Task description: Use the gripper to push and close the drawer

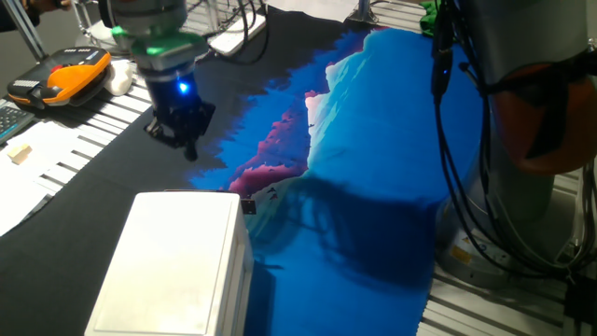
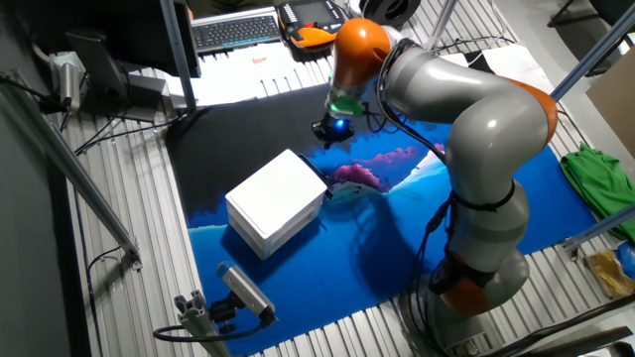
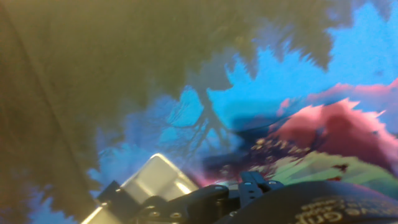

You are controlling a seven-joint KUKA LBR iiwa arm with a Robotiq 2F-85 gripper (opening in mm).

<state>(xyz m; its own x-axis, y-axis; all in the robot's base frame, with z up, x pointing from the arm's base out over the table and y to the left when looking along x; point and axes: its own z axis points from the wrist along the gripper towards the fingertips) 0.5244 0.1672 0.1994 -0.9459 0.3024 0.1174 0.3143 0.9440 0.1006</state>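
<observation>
My gripper (image 1: 191,142) is a black claw under a blue light and a green ring. It hangs over the dark part of the cloth, a short way beyond the far end of the white box casing (image 1: 177,261). Its fingers look pressed together and hold nothing. The other fixed view shows the gripper (image 2: 330,134) up and right of the casing (image 2: 276,198), apart from it. In the hand view a white corner of the casing (image 3: 155,177) lies just past the fingers (image 3: 211,194). No tray sticks out of the casing in any view, so the drawer itself does not show separately.
A blue, pink and black printed cloth (image 1: 373,168) covers the table. The arm's grey base (image 2: 476,268) stands at the right. A keyboard (image 2: 236,32) and an orange-black handset (image 1: 65,77) lie at the back. A small camera on a stand (image 2: 243,290) sits in front of the casing.
</observation>
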